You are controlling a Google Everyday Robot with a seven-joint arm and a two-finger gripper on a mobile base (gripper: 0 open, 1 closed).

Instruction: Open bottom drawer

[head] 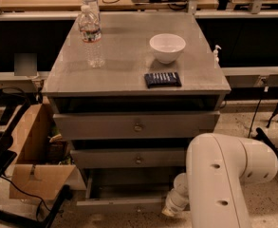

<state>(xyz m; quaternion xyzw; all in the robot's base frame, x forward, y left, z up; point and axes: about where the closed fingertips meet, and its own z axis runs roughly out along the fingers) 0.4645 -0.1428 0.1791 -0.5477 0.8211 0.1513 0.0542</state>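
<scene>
The grey cabinet [134, 75] has three drawers. The bottom drawer [122, 205] has the slimmest front. It stands pulled out toward me, and its grey tray interior [129, 186] shows behind the front. The mid-sized middle drawer [129, 158] and the tallest top drawer [136, 126], each with a round knob, also stand slightly out. My gripper [170, 212] hangs low at the right end of the bottom drawer's front, below the big white arm link [224, 175]. The arm hides the drawer's right end.
On the cabinet top stand a water bottle [91, 32], a white bowl [167, 46] and a dark flat packet [162, 79]. An open cardboard box [34, 160] and black cables and frame parts lie on the floor at the left. A black stand leg [271, 141] is at the right.
</scene>
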